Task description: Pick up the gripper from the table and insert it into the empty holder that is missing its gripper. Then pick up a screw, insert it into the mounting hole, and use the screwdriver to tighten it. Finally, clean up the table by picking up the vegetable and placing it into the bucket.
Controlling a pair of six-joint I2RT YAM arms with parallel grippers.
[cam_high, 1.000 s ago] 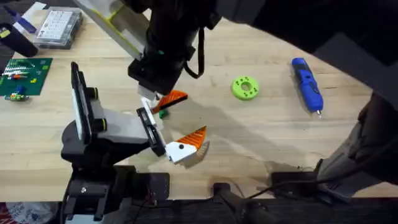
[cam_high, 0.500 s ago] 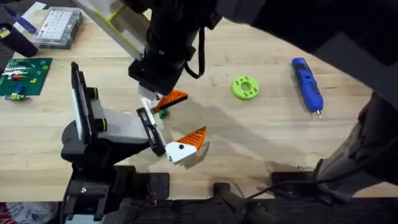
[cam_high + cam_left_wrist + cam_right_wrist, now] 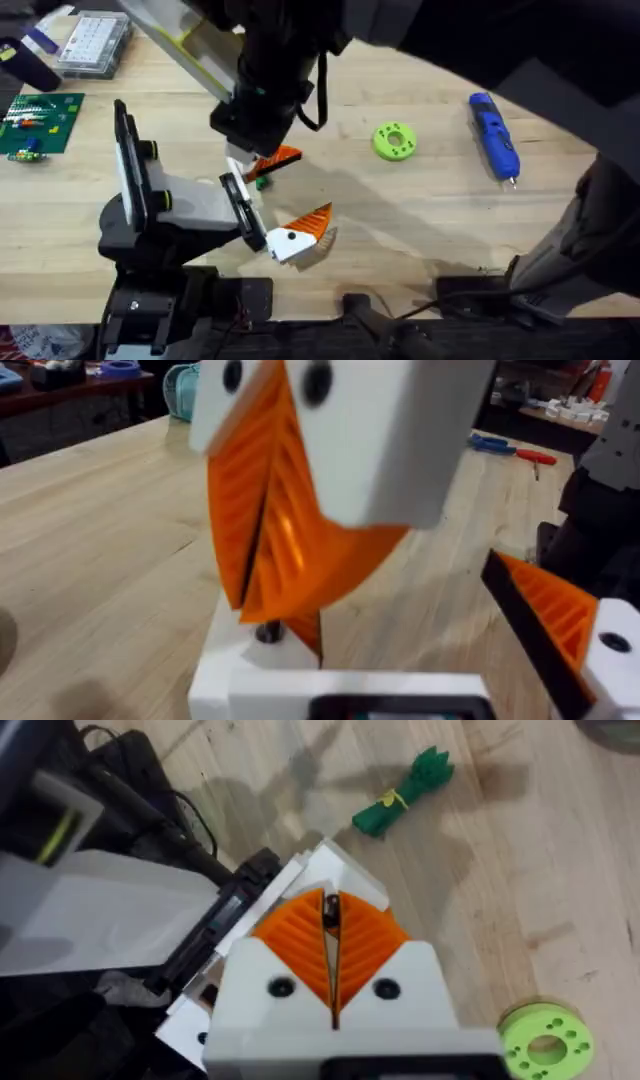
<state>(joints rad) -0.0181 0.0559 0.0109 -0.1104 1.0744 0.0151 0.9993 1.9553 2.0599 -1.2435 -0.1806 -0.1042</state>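
Screw (image 3: 329, 912) pinched between right pincer (image 3: 333, 955) pads, poised over holder (image 3: 180, 205) near worktop (image 3: 400, 230) front edge; left pincer (image 3: 262, 540) open. Risk: misalignment drops it. Screwdriver (image 3: 495, 135) far right.

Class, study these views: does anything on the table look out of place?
The small green leafy vegetable bundle, tied with a yellow band, lies loose on the light wooden table. Food on a workbench looks out of place. Nothing appears spilled or broken.
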